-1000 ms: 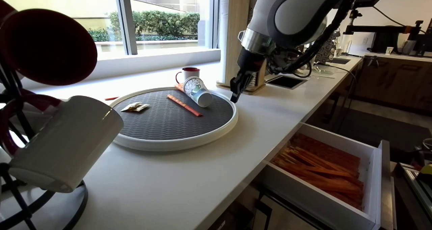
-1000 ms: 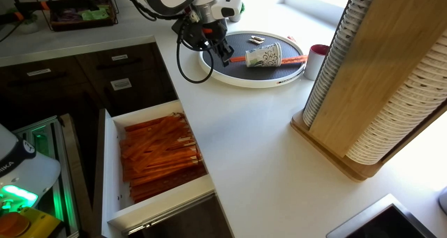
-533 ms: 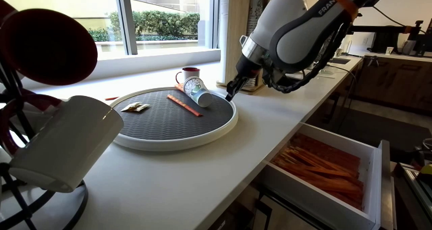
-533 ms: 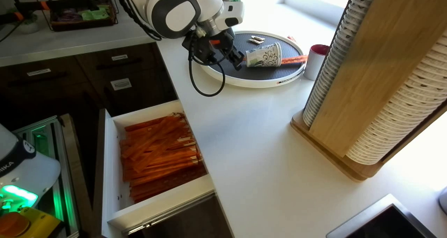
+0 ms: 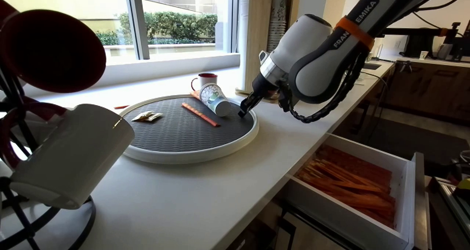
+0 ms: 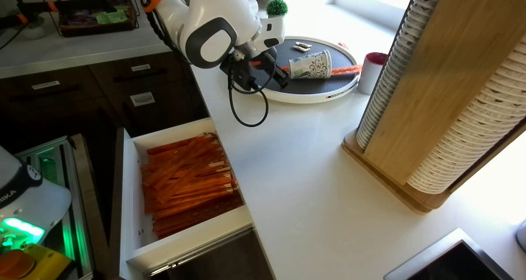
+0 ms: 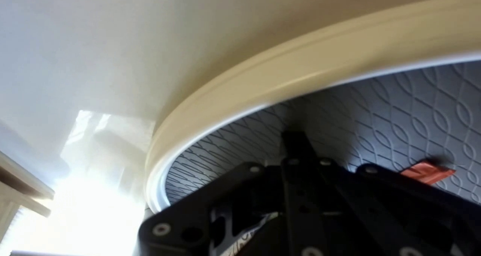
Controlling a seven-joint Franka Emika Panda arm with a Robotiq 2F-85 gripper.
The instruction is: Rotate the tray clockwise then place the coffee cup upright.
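Observation:
The tray (image 5: pixel 191 157) is a round disc with a dark grey textured top and a thick white rim, flat on the counter. On it the coffee cup (image 5: pixel 214 101), a pale paper cup with a scroll pattern, lies on its side. My gripper (image 5: pixel 242 112) points down over the tray's surface, just inside the rim and beside the cup's base, apart from it. Its fingers are together with nothing between them. In the wrist view the tray rim (image 7: pixel 240 98) curves past the fingertips, and only a sliver of the cup (image 7: pixel 242 243) shows behind the gripper's linkage.
An orange stick packet (image 5: pixel 201 115) and small paper packets (image 5: pixel 147 116) share the tray. A white mug with red inside (image 6: pixel 371 72) stands close to the rim. A wooden cup dispenser (image 6: pixel 394 152), an open drawer of orange packets (image 6: pixel 189 181) and a mug rack (image 5: pixel 73 154) surround the counter.
My gripper has come lower and inward, from outside the tray's edge to over its surface near the rim. Tray, cup and packets have stayed where they were.

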